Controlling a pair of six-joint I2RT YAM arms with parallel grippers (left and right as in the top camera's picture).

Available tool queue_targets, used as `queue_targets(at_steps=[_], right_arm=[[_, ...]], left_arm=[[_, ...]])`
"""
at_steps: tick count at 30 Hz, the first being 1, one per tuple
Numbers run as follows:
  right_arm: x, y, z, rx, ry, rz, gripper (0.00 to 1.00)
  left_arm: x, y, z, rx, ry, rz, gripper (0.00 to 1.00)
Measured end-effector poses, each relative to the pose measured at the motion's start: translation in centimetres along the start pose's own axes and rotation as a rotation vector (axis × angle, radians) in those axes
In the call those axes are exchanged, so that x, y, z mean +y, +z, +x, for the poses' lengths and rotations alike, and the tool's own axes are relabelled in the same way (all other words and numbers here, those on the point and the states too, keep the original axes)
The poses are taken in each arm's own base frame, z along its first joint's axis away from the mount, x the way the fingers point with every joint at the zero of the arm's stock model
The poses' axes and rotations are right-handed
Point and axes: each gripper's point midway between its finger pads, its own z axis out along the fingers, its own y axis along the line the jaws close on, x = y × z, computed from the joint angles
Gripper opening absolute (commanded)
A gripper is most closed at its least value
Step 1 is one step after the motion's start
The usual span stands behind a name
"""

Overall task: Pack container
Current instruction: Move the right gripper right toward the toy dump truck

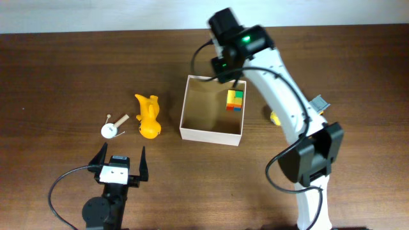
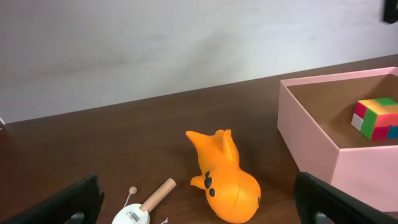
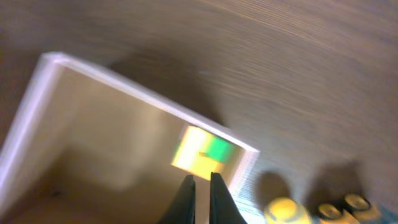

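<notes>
Over the far edge of the container (image 1: 211, 135), the right gripper (image 3: 201, 179) is hovering with its fingers drawn nearly together.

Detail: the container is sitting open near the middle of the wooden table (image 1: 64, 76), and a multicoloured cube (image 1: 234, 99) is lying inside it, close by the right wall towards the far corner. The blurred right wrist view is showing only a slim gap between the right fingers, with nothing gripped. The left gripper (image 1: 121, 157) is waiting near the table's front edge, jaws spread wide and empty. An orange-yellow toy animal (image 1: 148, 117) is lying on its side just left of the container, apart from it. A small white device with a wooden stick (image 1: 112, 128) is lying further left. A yellow object (image 1: 274, 117), partly hidden by the right arm, is sitting right of the container.
</notes>
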Motion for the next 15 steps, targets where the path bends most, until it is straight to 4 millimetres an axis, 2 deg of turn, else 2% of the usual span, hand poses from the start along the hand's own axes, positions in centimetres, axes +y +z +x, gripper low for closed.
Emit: queue_targets(at_steps=[5, 7, 10, 15], right_arm=[[-4.7, 0.4, 0.4, 0.026, 0.142, 0.060, 0.04], [-5.9, 0.6, 0.5, 0.031, 0.178, 0.074, 0.04], [-6.9, 1.2, 0.9, 0.050, 0.208, 0.086, 0.04], [-7.3, 4.4, 2.8, 0.137, 0.223, 0.102, 0.04]], left_arm=[[0.0, 0.0, 0.0, 0.000, 0.000, 0.000, 0.99], [0.0, 0.0, 0.0, 0.000, 0.000, 0.000, 0.99], [0.0, 0.0, 0.0, 0.000, 0.000, 0.000, 0.99], [0.0, 0.0, 0.0, 0.000, 0.000, 0.000, 0.99]])
